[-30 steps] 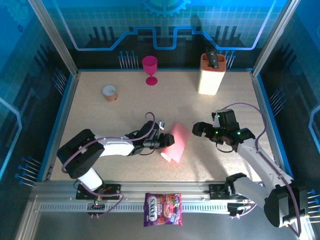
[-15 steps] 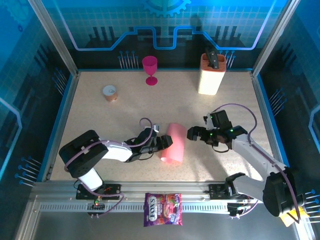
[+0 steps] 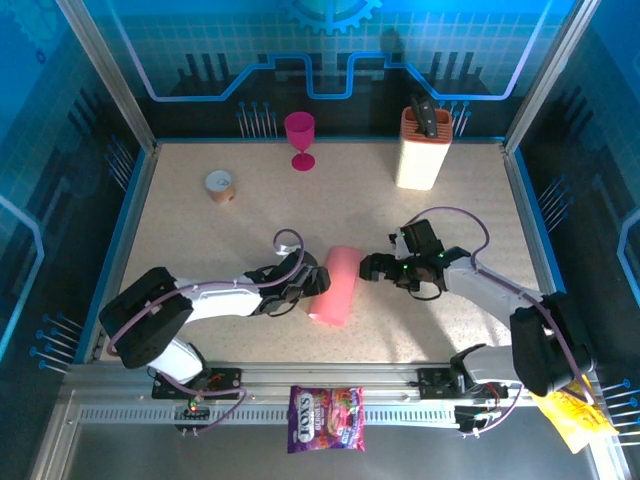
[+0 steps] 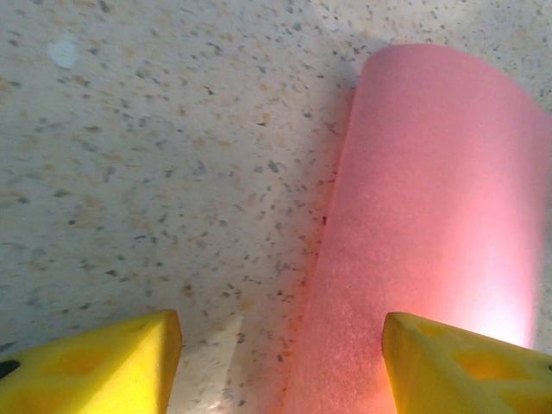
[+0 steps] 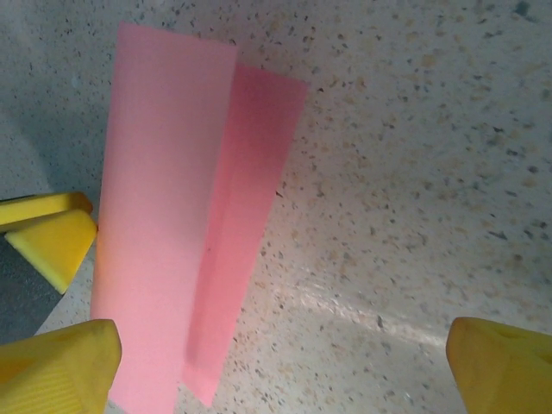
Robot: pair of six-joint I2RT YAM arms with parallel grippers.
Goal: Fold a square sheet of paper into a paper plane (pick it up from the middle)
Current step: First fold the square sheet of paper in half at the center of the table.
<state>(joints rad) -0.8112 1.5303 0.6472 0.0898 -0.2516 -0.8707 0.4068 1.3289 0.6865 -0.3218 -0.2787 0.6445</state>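
The sheet of paper (image 4: 431, 216) runs off the left wrist view's right and bottom edges; far left, that small round thing (image 3: 219, 184), can't tell what.

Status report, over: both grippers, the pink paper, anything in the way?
Both open: left gripper, right gripper, flanking the pink paper. Paper folded over, not gripped. Far back, apart: magenta goblet, knife block.
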